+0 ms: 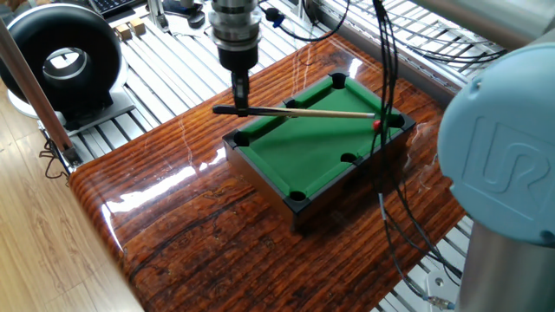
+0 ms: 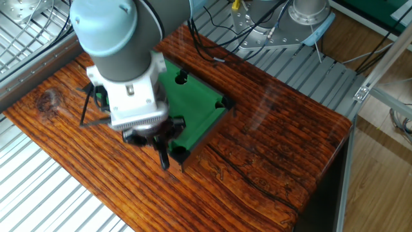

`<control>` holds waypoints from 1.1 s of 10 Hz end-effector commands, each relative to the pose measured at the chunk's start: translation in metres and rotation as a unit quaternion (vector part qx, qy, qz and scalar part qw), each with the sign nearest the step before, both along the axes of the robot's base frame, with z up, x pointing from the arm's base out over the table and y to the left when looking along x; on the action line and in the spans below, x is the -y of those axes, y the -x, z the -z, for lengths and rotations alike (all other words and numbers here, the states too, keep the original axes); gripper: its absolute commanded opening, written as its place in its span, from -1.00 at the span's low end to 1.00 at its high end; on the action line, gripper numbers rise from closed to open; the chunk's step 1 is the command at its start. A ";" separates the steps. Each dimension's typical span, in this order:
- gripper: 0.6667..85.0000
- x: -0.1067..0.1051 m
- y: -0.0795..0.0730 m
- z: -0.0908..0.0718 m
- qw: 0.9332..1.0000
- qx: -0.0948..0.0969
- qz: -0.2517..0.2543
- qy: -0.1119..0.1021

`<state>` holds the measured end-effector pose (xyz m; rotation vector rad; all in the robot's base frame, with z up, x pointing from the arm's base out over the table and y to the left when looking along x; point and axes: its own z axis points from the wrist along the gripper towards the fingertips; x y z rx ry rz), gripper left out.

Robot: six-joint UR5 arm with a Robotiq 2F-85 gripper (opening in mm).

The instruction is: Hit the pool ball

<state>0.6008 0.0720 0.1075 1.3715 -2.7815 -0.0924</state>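
Holding a thin pool stick [image 1: 299, 112] by its dark back end, the gripper [image 1: 240, 100] points straight down near the left corner of the little pool table [image 1: 319, 149]. Its two fingers are squeezed tight on the stick. The stick lies flat above the green top and reaches across to the far right side. The pool ball [image 1: 377, 125], small and red, sits by the right corner hole, right at the stick's tip; I cannot tell if they touch. The pool table stands on a shiny brown wooden table [image 1: 199, 208]. Black cables [image 1: 388, 173] hang down beside the ball. In the other fixed view the big arm [image 2: 122, 71] hides the ball, and the gripper [image 2: 163, 156] hangs by the near corner of the green pool table [image 2: 193, 109]
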 end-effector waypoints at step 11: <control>-0.99 0.000 0.023 0.006 0.999 -0.019 -0.027 -0.028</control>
